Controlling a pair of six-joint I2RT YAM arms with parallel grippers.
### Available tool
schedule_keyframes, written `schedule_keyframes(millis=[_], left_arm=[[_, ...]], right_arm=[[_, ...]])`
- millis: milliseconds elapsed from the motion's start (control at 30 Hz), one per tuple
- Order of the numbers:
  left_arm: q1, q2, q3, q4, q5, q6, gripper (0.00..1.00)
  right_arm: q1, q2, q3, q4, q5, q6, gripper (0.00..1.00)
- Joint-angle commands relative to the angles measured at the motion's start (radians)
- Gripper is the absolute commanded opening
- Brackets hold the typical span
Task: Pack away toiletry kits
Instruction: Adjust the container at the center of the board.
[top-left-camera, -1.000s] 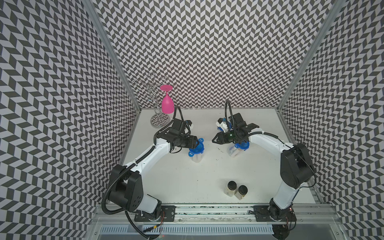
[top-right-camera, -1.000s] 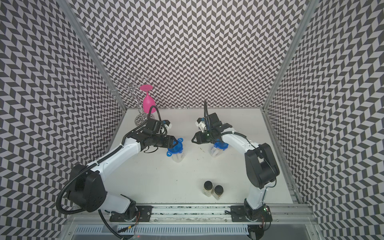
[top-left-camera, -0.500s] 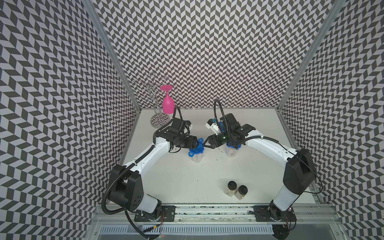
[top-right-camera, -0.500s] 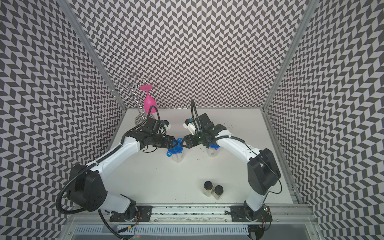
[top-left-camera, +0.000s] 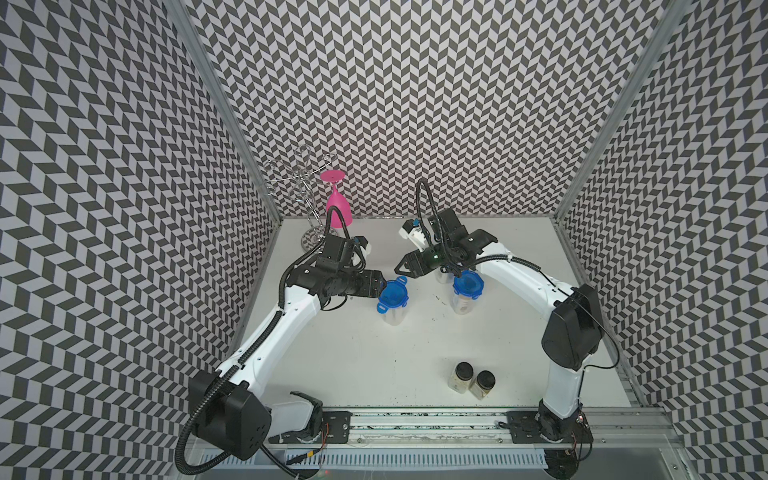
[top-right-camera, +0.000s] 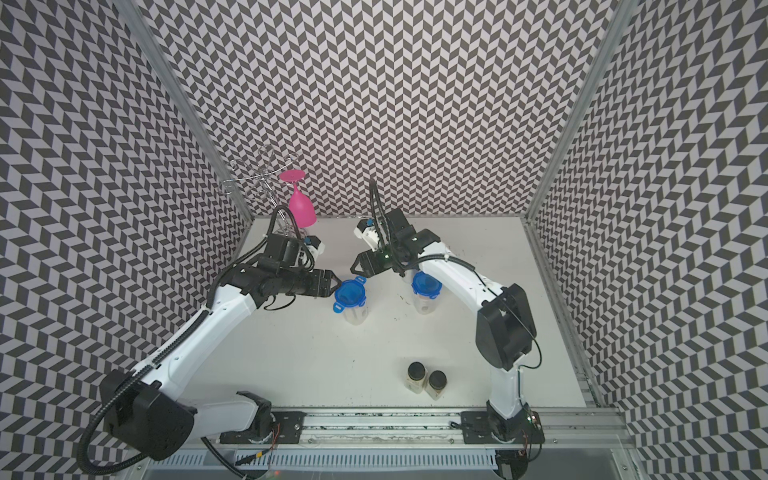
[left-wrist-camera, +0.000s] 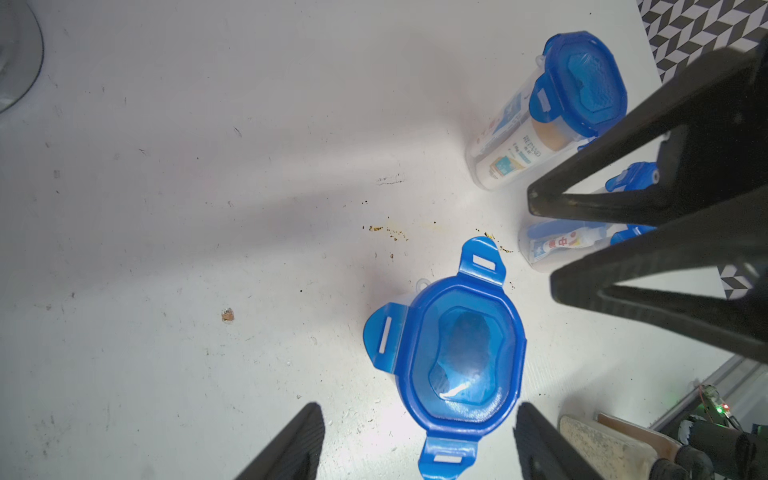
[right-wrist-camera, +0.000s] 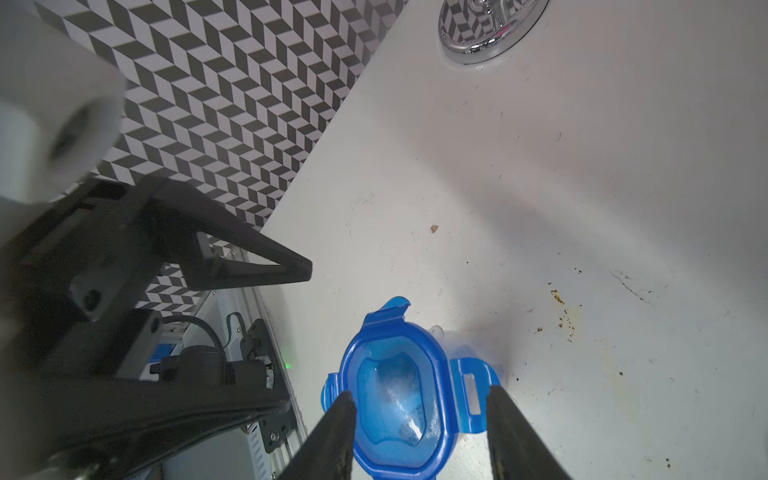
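Both open, empty: tub (top-left-camera: 392, 293) sits just by left claw (top-left-camera: 381, 286) & right claw (top-left-camera: 400, 269).

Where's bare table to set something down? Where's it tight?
Free: table between the tubs and the black-capped jars; also the far right corner. Tight: around the tubs, where left gripper and right gripper meet; wire rack corner.

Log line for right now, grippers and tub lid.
left gripper: open, beside blue lid of clear tub | right gripper: open, above same lid | lid: on, three tabs sticking out | held: nothing
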Motion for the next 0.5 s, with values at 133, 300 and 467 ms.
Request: schedule_keyframes(millis=[133, 300, 467], left_arm=[[-0.010, 0.097, 0.029, 0.039, 0.041, 0.046, 0.70], [-0.011, 0.129, 0.024, 0.086, 0.097, 0.049, 0.64], [-0.011, 0.144, -0.004, 0.103, 0.107, 0.048, 0.61]], right_arm=[[0.057, -0.056, -0.126, -0.005, 0.038, -0.031, 0.35], [0.088, -0.050, -0.124, 0.012, 0.036, -0.035, 0.28], [0.100, -0.013, -0.081, -0.017, 0.059, -0.045, 0.27]])
